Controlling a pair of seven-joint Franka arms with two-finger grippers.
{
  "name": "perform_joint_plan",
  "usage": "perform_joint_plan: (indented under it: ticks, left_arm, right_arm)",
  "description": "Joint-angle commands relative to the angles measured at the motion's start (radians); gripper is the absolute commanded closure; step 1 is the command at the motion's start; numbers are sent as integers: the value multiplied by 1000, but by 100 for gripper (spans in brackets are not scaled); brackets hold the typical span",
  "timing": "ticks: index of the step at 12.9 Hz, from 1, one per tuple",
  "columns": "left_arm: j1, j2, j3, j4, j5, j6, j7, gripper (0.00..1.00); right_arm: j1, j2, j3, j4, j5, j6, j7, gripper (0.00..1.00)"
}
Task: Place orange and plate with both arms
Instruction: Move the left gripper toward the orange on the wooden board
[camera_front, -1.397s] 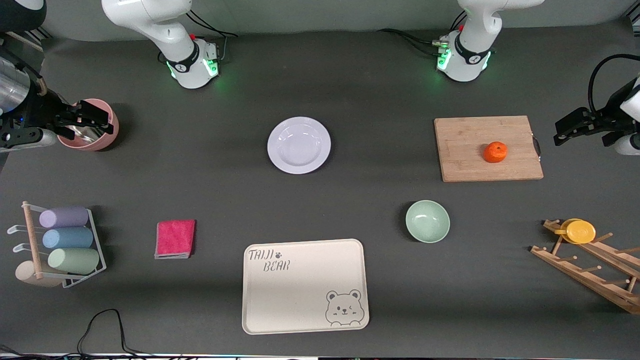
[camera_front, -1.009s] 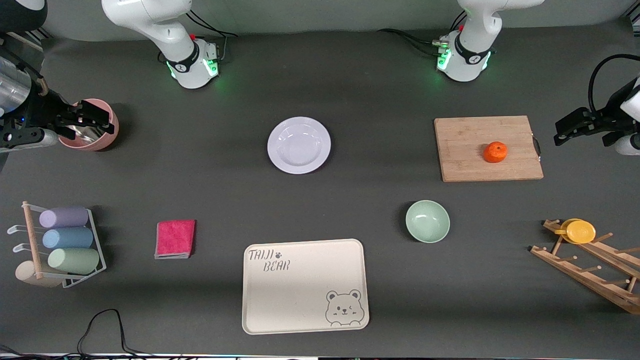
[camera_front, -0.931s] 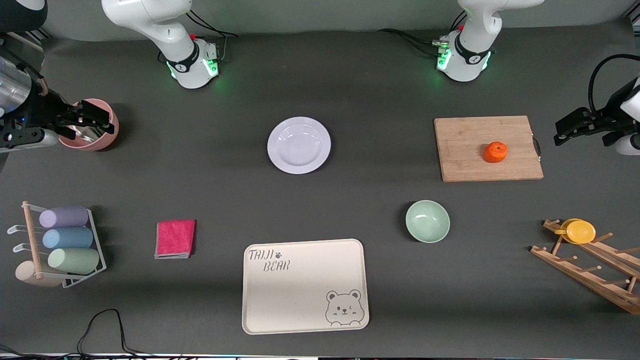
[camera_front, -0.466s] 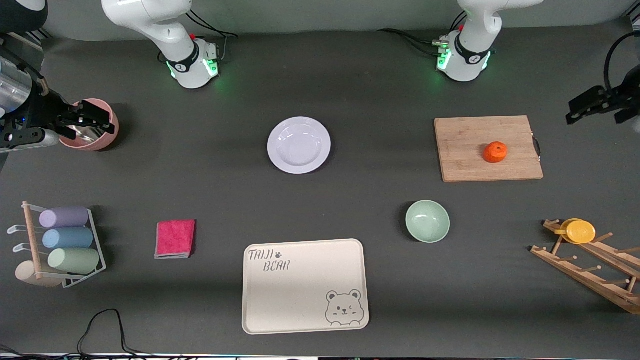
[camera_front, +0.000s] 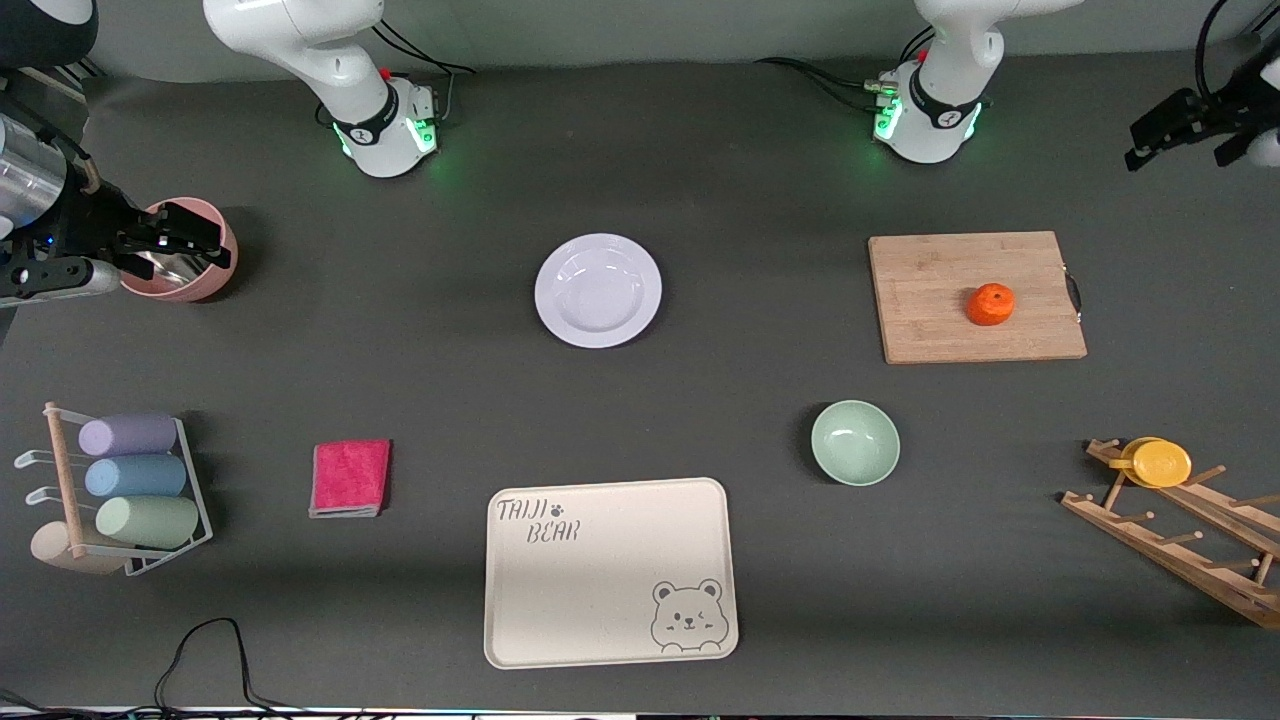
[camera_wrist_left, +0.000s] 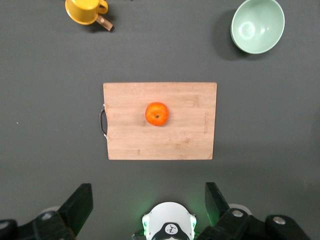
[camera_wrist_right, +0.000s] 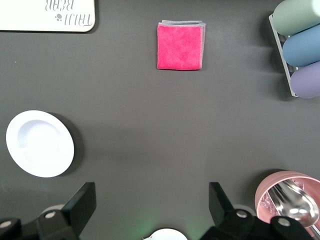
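Observation:
The orange rests on a wooden cutting board toward the left arm's end of the table. In the left wrist view the orange sits mid-board. The pale plate lies flat at the table's middle, and the right wrist view shows the plate too. My left gripper hangs open and empty, high over the table's corner at the left arm's end. Over a pink cup my right gripper is open with nothing in it.
A mint-green bowl and a cream bear tray lie nearer the front camera. A pink cloth and a wire rack of pastel cups sit at the right arm's end. A wooden peg rack carries a yellow cup.
The left gripper has swung from beside the cutting board's handle toward the edge where the arm bases stand. The right gripper has barely shifted. Plate and orange have not moved.

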Motion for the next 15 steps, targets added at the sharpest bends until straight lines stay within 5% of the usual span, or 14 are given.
perform_joint_plan:
  ticks: [1, 9, 15]
  left_arm:
    - [4, -62, -5, -75, 7, 39, 17, 0]
    - [6, -34, -3, -527, 9, 572, 17, 0]
    - [6, 102, -3, -706, 9, 898, 17, 0]
  right_arm:
    - [5, -13, -12, -10, -6, 8, -35, 0]
    - [7, -9, -27, -11, -6, 17, -39, 0]
    - [7, -6, -26, -13, -6, 22, -39, 0]
